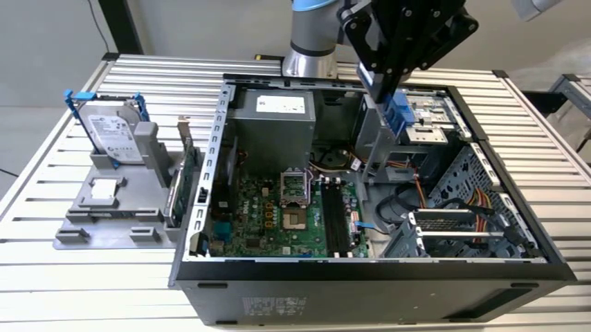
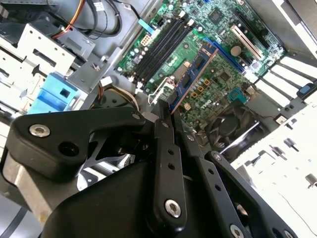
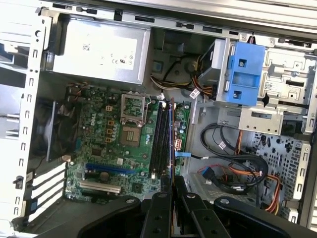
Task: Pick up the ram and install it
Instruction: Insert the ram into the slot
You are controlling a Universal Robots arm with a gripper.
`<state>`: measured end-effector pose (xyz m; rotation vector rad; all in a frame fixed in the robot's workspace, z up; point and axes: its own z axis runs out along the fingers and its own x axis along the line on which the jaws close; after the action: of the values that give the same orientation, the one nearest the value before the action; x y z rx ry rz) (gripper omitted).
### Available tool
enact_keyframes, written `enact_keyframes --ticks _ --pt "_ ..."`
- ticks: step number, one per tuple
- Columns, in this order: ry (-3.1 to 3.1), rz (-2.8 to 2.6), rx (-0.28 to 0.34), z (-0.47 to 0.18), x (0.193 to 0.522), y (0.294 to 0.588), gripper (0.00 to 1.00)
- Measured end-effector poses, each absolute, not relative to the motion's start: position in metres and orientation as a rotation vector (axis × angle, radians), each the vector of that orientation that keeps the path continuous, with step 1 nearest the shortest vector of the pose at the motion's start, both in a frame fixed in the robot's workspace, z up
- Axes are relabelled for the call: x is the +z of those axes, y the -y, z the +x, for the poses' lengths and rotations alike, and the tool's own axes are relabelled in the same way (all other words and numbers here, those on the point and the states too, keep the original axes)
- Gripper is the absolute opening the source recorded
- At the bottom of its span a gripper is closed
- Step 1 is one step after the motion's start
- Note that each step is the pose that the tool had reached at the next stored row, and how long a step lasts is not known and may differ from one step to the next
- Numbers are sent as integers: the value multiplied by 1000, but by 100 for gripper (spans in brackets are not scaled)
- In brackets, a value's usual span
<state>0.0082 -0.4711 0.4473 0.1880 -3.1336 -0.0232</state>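
My gripper point(image 1: 383, 77) hangs above the open computer case point(image 1: 369, 270), over its back right part in the exterior view. It is shut on the ram point(image 2: 191, 79), a thin bluish-green board that sticks out past the fingertips point(image 2: 163, 110). The first wrist view catches the ram point(image 3: 172, 144) edge-on as a thin line running out from the gripper point(image 3: 173, 182). That line lies over the black memory slots point(image 3: 159, 136) on the green motherboard point(image 3: 99, 148). The slots point(image 1: 334, 223) sit well below the gripper, and the ram hangs clear of them.
A grey power supply point(image 1: 273, 124) fills the case's back corner. A blue drive caddy point(image 1: 399, 116) and orange cables point(image 1: 480, 207) lie toward the exterior view's right. Outside the case, a grey stand point(image 1: 111, 207) holds a hard drive point(image 1: 113, 138) in a blue frame.
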Motion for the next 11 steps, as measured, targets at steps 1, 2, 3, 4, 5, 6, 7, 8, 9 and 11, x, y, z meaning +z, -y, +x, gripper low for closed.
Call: enact_keyframes --ticks 1,2,3,4,5,6,7,8,9,11 --pt "3134 188 -23 8 447 471 0" --pt "3134 188 -23 8 446 471 0" --pt "3134 187 -23 8 446 471 0" --pt "3134 187 -23 8 445 471 0" --pt "3134 187 -23 8 445 471 0" --pt "3134 186 -23 8 444 471 0" --pt "3134 186 -23 8 444 471 0" --pt "3134 185 -23 8 443 471 0" --pt "3134 185 -23 8 443 471 0" --pt "3134 184 -23 8 442 471 0"
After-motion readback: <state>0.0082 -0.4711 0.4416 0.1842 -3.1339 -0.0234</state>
